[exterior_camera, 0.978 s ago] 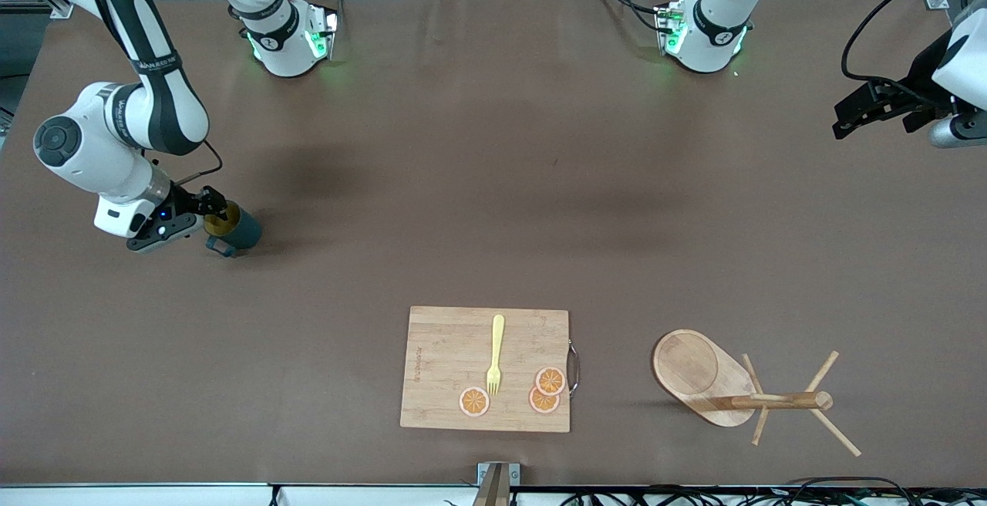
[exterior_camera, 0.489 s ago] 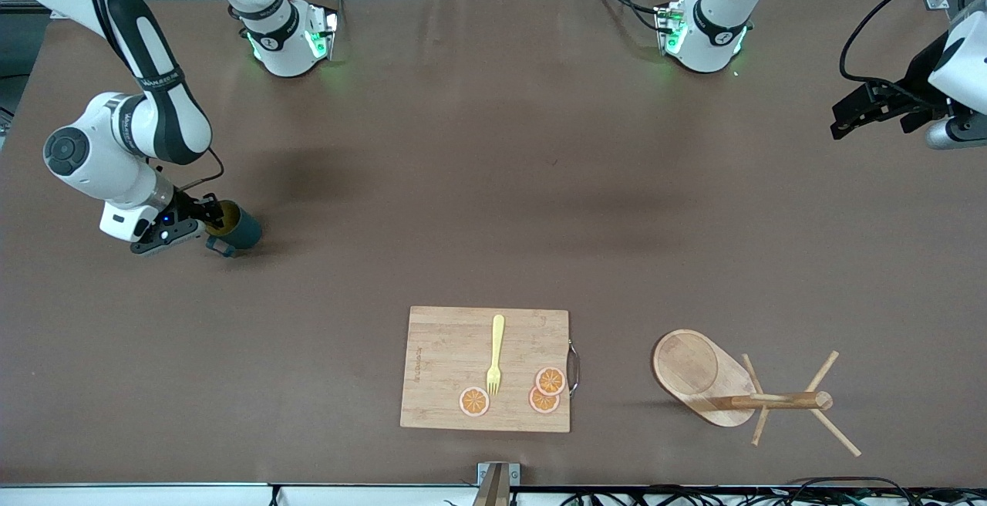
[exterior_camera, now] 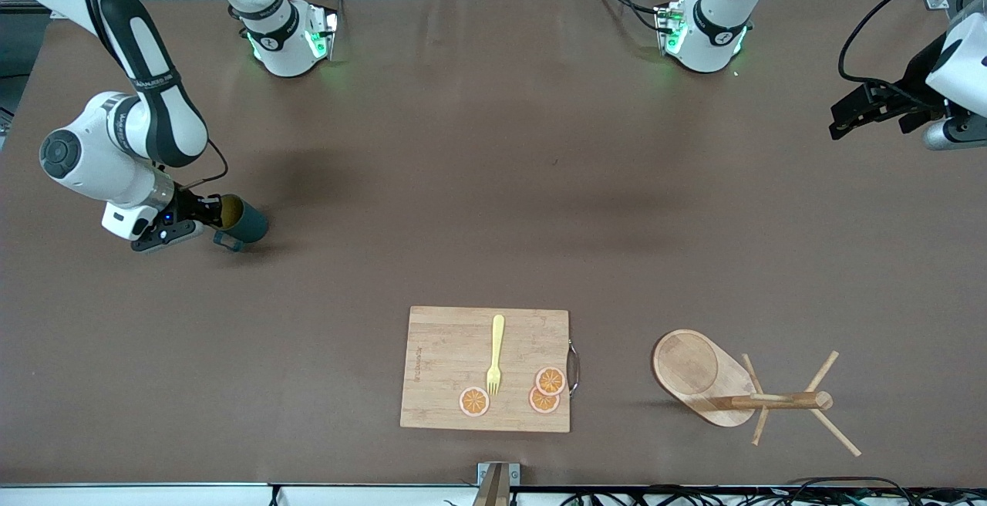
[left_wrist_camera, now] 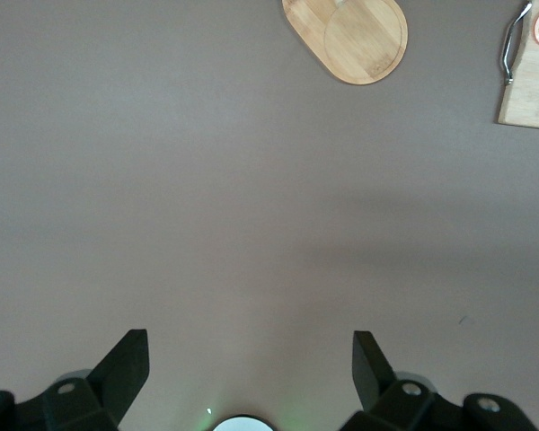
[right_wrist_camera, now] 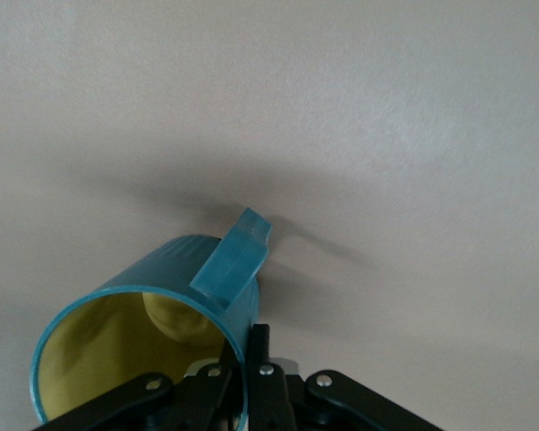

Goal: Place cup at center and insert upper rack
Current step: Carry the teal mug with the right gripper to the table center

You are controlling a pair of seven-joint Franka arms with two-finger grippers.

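Note:
The dark teal cup (exterior_camera: pixel 247 224) with its mustard-yellow inside hangs tilted just over the table at the right arm's end. My right gripper (exterior_camera: pixel 213 217) is shut on its rim, one finger inside and one outside. The right wrist view shows the cup (right_wrist_camera: pixel 153 296) with its squarish handle (right_wrist_camera: pixel 235 253) close to the right gripper (right_wrist_camera: pixel 248 346). The upper rack (exterior_camera: pixel 698 371) stands upright near the front edge, toward the left arm's end. My left gripper (exterior_camera: pixel 842 119) waits open above that end; the left wrist view shows the rack's oval base (left_wrist_camera: pixel 359 36) past the left gripper (left_wrist_camera: pixel 251 346).
A wooden cutting board (exterior_camera: pixel 439 367) lies near the front edge at mid-table, carrying a yellow fork (exterior_camera: pixel 496 352) and three orange slices (exterior_camera: pixel 550 380). Its metal handle faces the rack. A corner of the board (left_wrist_camera: pixel 530 99) shows in the left wrist view.
My right gripper has closed on the cup's rim. The cup has shifted slightly toward the table's middle. The left arm has barely moved.

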